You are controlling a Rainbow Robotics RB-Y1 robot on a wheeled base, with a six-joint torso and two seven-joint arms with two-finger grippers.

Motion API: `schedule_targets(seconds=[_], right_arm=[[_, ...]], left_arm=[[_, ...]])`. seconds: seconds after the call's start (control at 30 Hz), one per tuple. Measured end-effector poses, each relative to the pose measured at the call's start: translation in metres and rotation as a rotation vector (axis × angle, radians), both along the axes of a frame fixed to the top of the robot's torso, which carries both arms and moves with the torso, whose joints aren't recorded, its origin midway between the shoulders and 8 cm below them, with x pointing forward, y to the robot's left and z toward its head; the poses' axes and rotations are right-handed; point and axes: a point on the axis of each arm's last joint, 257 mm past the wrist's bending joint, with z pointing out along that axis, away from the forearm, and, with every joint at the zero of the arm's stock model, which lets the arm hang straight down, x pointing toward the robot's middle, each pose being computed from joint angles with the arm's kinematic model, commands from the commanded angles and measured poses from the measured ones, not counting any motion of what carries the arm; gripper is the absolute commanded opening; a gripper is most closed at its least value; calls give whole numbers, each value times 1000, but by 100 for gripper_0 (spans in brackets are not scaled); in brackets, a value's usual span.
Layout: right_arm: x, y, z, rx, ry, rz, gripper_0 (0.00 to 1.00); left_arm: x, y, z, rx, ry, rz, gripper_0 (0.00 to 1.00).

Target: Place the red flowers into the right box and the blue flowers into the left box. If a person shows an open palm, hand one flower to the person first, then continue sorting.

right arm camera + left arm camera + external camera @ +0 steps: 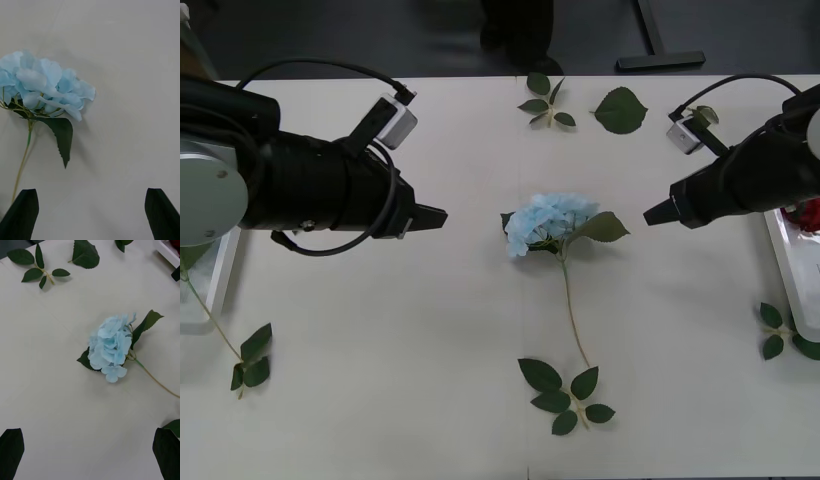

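A: What's left on the table [430, 420]?

B: One blue flower [548, 222], lying flat mid-table, head toward the far side, stem [573, 310] running back toward you w/ a leaf cluster at its end. Left gripper [435, 216] hangs to its left, right gripper [655, 213] to its right — both near, neither touching it.

A: Fingers?

B: In each wrist view the two black tips sit at the corners, so both are spread apart, holding nothing. Left box [220, 275] shows as a white rim under the left arm; right box [785, 260] is at the right edge w/ sth red [808, 215] in it, prob. a rose.

A: Which arm do I take?

B: I'd say right — blue goes to the left box, but that hand is already lower and nearer the stem. Approach from above, aim at the stem just below the head [110, 347], not the petals; they're fluffy and would likely slip or crush. Line your fingers across the stem, come down till they're close to the table, then close.

A: Risks?

B: The big leaf [146, 325] by the head could get pinched instead of the stem. Keep the left arm clear meanwhile. No open palm in view, so no handover is called for.
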Motion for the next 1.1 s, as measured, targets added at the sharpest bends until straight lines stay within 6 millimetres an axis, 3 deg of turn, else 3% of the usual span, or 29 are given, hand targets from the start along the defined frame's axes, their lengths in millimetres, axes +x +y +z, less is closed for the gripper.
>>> schedule_targets(seconds=[0.17,0.37,0.57,0.7,0.9,1.1], right_arm=[[-25,22,-5,-34,26,-113,82],[-45,38,-27,-28,102,-343,82],[-53,31,-53,-193,29,-374,82],[-59,38,-68,-178,53,-503,82],[-65,73,-75,-159,60,-489,84],[-59,95,-86,-110,92,-565,85]], left_arm=[[-11,23,7,39,-95,-132,100],[-24,34,10,-142,-125,-235,100],[-39,56,-3,-153,-321,-438,100],[-52,65,-3,-304,-229,-387,100],[-68,54,5,-548,-73,-311,100],[-77,35,-7,-619,-12,-301,100]])
